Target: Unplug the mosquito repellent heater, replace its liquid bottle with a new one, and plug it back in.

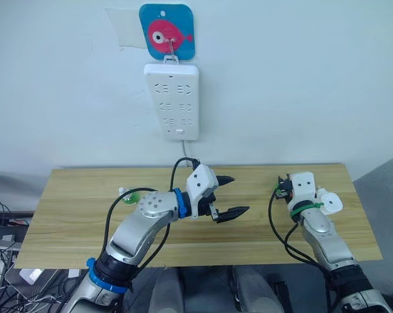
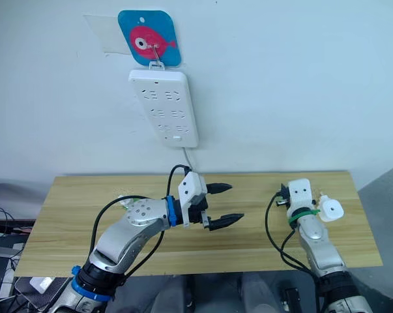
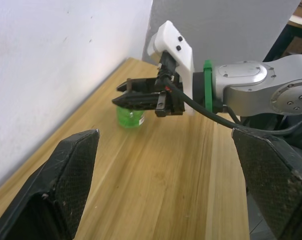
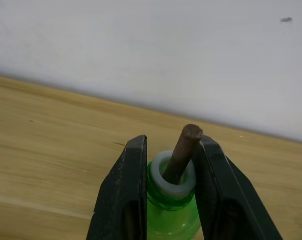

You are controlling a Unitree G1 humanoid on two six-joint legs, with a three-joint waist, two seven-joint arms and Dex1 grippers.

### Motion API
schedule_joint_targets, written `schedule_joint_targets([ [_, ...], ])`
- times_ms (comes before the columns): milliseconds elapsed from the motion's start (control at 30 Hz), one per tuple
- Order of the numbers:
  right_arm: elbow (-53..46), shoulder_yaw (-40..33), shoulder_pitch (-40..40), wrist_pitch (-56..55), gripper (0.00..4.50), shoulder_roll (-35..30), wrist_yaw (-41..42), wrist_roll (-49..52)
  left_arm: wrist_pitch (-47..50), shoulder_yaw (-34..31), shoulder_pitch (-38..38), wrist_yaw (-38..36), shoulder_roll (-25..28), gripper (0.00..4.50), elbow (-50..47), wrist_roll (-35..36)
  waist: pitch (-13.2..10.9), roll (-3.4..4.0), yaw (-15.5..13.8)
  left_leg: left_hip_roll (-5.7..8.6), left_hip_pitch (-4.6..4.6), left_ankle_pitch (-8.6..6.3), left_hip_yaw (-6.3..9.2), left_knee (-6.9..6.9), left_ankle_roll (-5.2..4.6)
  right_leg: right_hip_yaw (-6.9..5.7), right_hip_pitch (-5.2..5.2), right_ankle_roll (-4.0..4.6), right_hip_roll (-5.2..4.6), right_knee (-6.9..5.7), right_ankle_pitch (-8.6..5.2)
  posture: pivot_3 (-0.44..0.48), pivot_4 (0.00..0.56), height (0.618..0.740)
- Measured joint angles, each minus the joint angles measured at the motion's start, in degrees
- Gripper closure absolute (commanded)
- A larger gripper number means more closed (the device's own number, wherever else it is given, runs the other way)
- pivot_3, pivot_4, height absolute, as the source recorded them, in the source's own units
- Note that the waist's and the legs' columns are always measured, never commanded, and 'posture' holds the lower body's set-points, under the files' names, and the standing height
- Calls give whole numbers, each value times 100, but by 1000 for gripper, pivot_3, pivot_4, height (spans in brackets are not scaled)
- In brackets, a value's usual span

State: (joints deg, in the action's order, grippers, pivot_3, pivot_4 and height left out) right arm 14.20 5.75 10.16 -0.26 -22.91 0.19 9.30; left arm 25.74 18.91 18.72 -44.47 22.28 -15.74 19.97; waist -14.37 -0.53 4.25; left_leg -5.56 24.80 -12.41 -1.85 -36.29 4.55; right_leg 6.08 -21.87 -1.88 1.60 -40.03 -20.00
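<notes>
Counter [image 1: 66, 215] of pale wood in the head views, set against a white wall, with a long white power strip [image 1: 172, 101] hung above its back edge from a blue fish-print hook [image 1: 167, 30]. Over the counter's middle, left claw [image 1: 238, 194] raised clear of the wood, black fingers spread wide and empty. Low near the back edge on the right half, right claw [image 1: 282, 187], too small here to judge its grip. Just beside the right forearm, toward the counter's right edge, mosquito repellent heater [image 1: 330, 203], white and rounded, well apart from the power strip; cannot tell whether resting on the wood or leaning on the arm. Near the back edge on the left half, new bottle [image 1: 126, 195], green with a white cap, partly hidden behind the left arm and its black cable. Next, the left wrist view: own two fingers [image 3: 65, 180] far apart at either side, bare wood between them; beyond, right claw held level, gripping the neck of the liquid bottle [image 3: 130, 117], green and upright on the counter, close to the wall. Last, the right wrist view: right claw pinching the neck of that liquid bottle, one black finger [image 4: 123, 200] on each side against the pale rim, brownish wick [image 4: 183, 150] sticking up at a slight tilt between the tips, green body below, the counter's back edge and the white wall behind.
</notes>
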Motion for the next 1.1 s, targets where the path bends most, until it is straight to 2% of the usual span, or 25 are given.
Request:
schedule_joint_targets([
  [167, 205, -192, 15, -76, 3661, 226, 146, -181, 0, -20, 10, -18, 0, 0, 15, -10, 0, 0, -2, 0, -4, 0, 3, -2, 0, -3, 9, 0, 0, 0, 0, -77, 246, 740],
  [333, 409, -396, 83, -86, 2092, 406, 283, -263, 1, -24, 1, -21, 8, 0, 12, -10, 1, 1, -12, 1, -7, 0, 9, -12, 0, -11, 18, 0, 0, -2, 0, -70, 245, 740],
  [400, 428, -423, 75, -86, 1263, 410, 365, -294, 4, -35, -23, -13, 12, 0, 7, -10, 0, 1, -15, 1, -7, 0, 9, -13, 0, -11, 19, 0, 0, -3, 0, -67, 243, 740],
  [433, 419, -451, 61, -83, 1034, 407, 409, -298, 5, -42, -43, -7, 12, 0, -5, -9, 1, 1, -18, 1, -7, 0, 10, -13, 0, -11, 19, 0, -1, -3, 0, -66, 243, 740],
  [500, 211, -507, -119, -11, 237, 349, 576, -297, 10, -89, -157, 10, 18, 0, -70, -2, 1, 2, -48, 0, -7, 0, 12, -13, 0, -14, 19, 0, -1, -3, 0, -69, 245, 740],
  [533, 25, -518, -266, 51, 31, 282, 674, -298, 15, -123, -246, 18, 35, 0, -97, 2, 2, 3, -66, 0, -7, -1, 12, -12, 0, -14, 19, 0, 0, -2, 0, -69, 245, 740],
  [733, -1839, -664, -1282, 1014, 31, -199, 1284, -82, -99, -522, -1108, 301, 164, 0, -420, -22, 3, 5, -104, -1, -10, -1, 16, -13, 0, -14, 27, 0, -2, -1, 0, -72, 253, 740],
  [867, -3198, -650, -1881, 2100, 31, -864, 2038, 368, -821, -991, -2203, 960, -74, 0, -611, -367, 2, 4, -93, 3, -30, -3, 14, -13, -2, -9, 51, -1, -7, 6, 0, -69, 259, 740],
  [900, -3458, -606, -1872, 2389, 31, -1150, 2360, 508, -1087, -1185, -2628, 1287, -236, 0, -607, -512, 2, 1, -68, 3, -43, -5, 7, -13, -4, 0, 58, -1, -8, 6, 0, -68, 258, 740],
  [967, -3698, -538, -1575, 2762, 31, -1331, 2762, 763, -1377, -1473, -3247, 1717, -471, 0, -453, -650, -2, -16, -40, 2, -69, -15, 12, -11, -23, 1, 79, 0, -3, 5, 0, -63, 260, 740],
  [1033, -3884, -372, -1038, 3058, 31, -1262, 3075, 1048, -1601, -1756, -3575, 2077, -788, 0, -209, -661, -11, -31, -36, 4, -80, -15, 20, -11, -26, 0, 86, 2, 1, -2, 1, -55, 258, 740],
  [1100, -3952, -207, -410, 3443, 31, -932, 3151, 1353, -1886, -2073, -3761, 2443, -1073, 0, -78, -697, -17, -48, -58, 1, -81, -14, 26, -11, -24, -7, 88, 6, 4, -3, 3, -39, 261, 740],
])
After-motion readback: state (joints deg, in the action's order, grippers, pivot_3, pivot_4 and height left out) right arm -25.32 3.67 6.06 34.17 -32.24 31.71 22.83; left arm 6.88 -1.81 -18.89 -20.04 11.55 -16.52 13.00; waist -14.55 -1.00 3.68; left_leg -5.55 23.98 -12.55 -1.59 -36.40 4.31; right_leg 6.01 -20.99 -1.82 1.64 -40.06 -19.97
